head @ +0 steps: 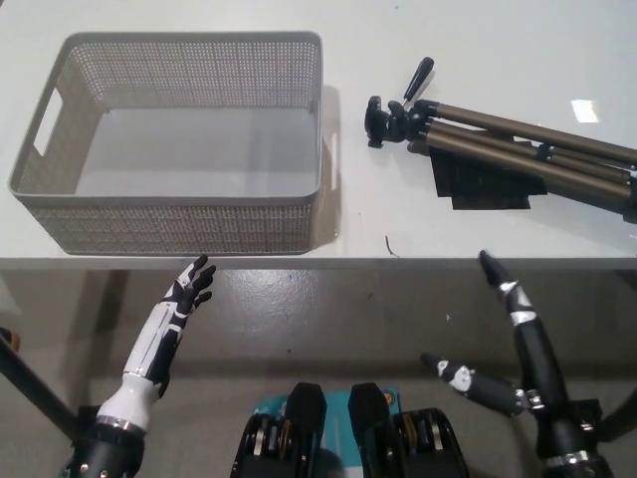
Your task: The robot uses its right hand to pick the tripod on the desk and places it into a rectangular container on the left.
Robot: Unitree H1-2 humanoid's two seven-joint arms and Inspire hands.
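Robot hand, left [189,289]: white, spread, empty, below tabletop [199,20] edge.
Container [179,214]: grey perforated, rectangular, empty, tabletop left.
Tripod [498,144]: folded, lying flat, tabletop right, well apart from container.
Robot hand, right [508,344]: black, spread, empty, below tripod.
Writing: none legible.

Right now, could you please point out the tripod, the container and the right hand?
tripod [498,134], head view, on its bundled legs.
container [189,199], head view, on its near rim.
right hand [513,334], head view, on its middle.
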